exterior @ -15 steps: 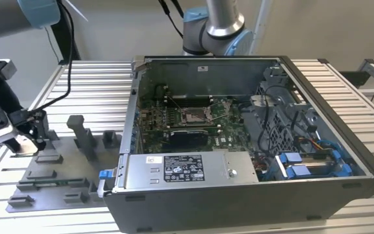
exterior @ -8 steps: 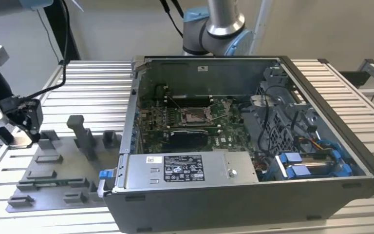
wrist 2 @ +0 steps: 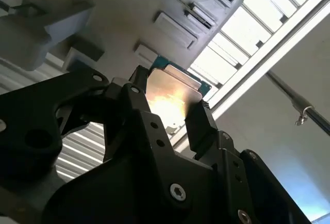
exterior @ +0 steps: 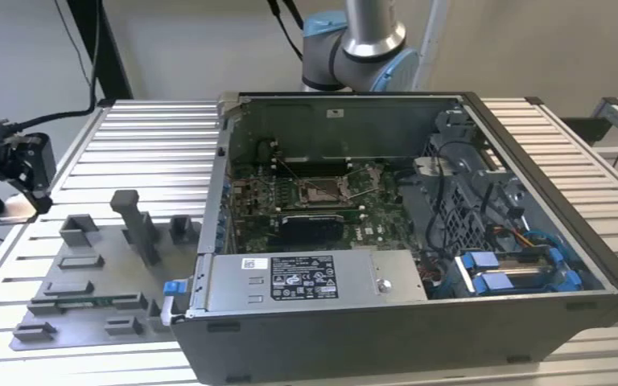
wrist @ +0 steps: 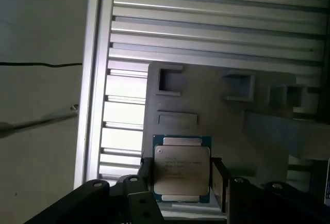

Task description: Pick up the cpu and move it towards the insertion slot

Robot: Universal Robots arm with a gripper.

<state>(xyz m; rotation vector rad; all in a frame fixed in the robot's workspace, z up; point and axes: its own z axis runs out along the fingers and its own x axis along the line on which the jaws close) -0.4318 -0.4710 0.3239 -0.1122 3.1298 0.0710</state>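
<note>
Item 1. Gripper (wrist: 181, 173), at the exterior view's left, above the left edge of the slatted table (exterior: 158, 137). Its two black fingers (wrist: 146, 175) pinch opposite edges of the cpu (wrist: 181, 166). The chip is clear of the surface, metal top facing the first wrist view, with the grey tray (wrist: 237, 131) behind it.
Handling, as a judgement: the hold looks centred. The carry goes well if the chip stays level and rides high enough to clear the case's left wall. The pinch should stay on the rim and off the underside.

Item 2. Grey tray (exterior: 78, 273), near left. It carries raised blocks and an upright post, and a green strip (exterior: 78, 302) lies in a near recess.

Item 3. Open computer case (exterior: 395, 338), right of the tray. Contents from near to far:
- silver box (exterior: 298, 277) with a white label
- blue-clipped bays (exterior: 502, 273) to its right
- black panel (exterior: 306, 233)
- insertion slot (exterior: 325, 191), with a metal frame and pale centre. It looks vacant and lies well apart from the chip.
</note>
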